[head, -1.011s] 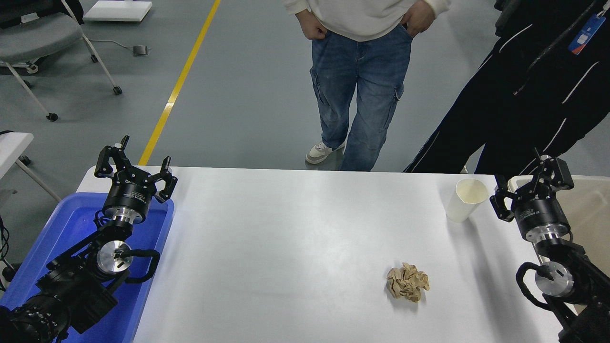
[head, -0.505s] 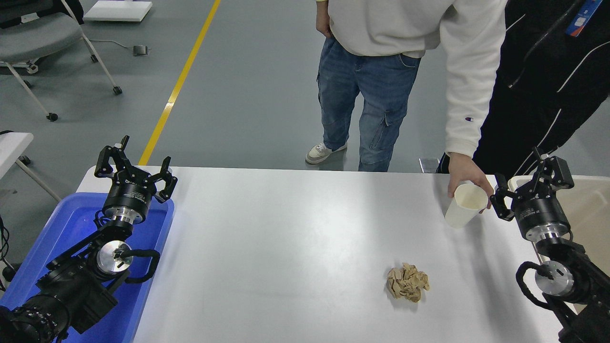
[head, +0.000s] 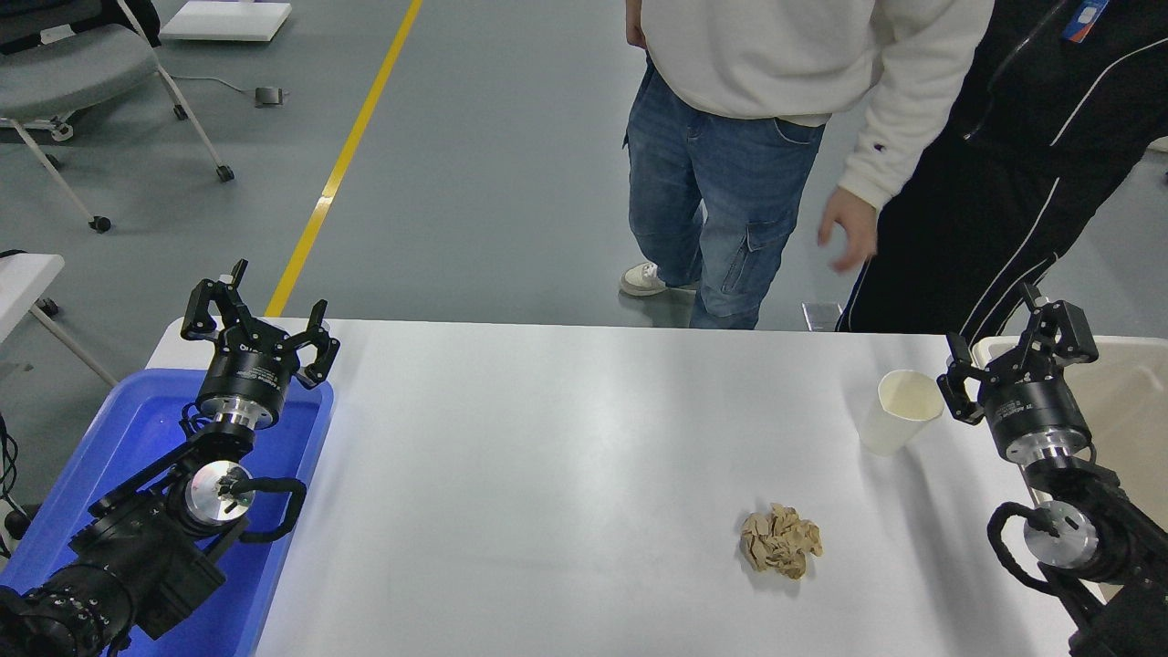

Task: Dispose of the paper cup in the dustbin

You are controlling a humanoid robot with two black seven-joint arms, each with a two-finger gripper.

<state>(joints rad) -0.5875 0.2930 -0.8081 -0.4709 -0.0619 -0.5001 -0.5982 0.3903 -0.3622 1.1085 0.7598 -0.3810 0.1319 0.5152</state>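
**Head view: cup just left of the right gripper, bin behind it**

Head view shows the cup [head: 902,411] standing on the table [head: 566,456] near the far right corner. It leans slightly, its mouth tipped toward 1 o'clock, so the long axis runs from base at 7 o'clock to rim at 1 o'clock. The right gripper [head: 1020,345] sits just beside it, fingers spread and holding nothing. From that gripper the cup lies at about 8 o'clock, close but apart; no contact is visible. The bin [head: 1127,383] lies at 3 to 4 o'clock of the gripper, its rim partly hidden by the arm.

The left gripper [head: 257,319] is parked at the far left over a blue tub [head: 137,429], fingers likewise spread and empty. It is well apart from the cup, so the right arm is plainly the nearer one.

In my judgement the coming move turns on a short sideways reach toward 8 o'clock, with the open fingers set across the cup's leaning wall.

A paper ball [head: 781,543] lies at 7 o'clock of the cup, well apart. A person's hand [head: 849,228] hangs above the far edge, clear of the table.

Writing: small white print shows on the right gripper's body, too small to read. No label is visible on the cup or bin.
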